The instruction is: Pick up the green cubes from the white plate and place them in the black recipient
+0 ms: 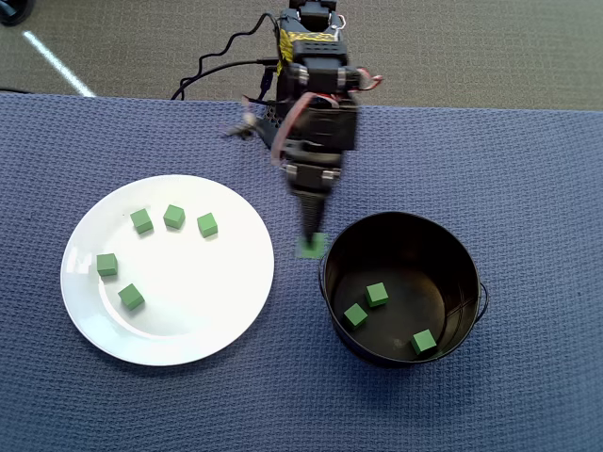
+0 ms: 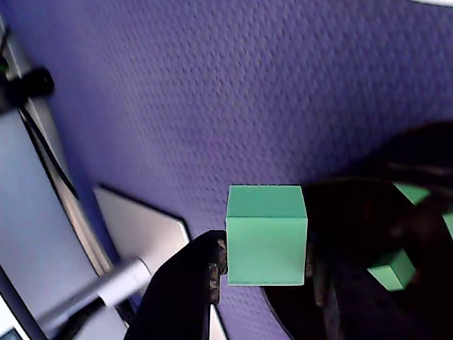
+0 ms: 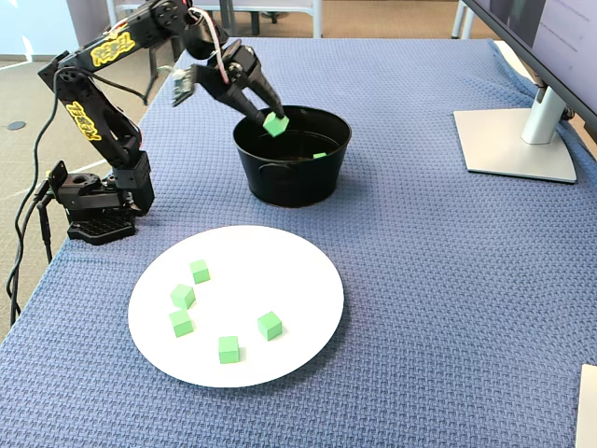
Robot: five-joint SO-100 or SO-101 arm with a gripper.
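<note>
The hand (image 3: 274, 122), clamped on a green cube (image 2: 266, 234), needed carrying further over the black recipient (image 1: 471, 254) before letting go.

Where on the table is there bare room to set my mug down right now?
Free: blue cloth between the black pot and the monitor stand, and in front of both. Crowded: the white plate with five green cubes, and the pot's rim, where the gripper holds a cube.
</note>
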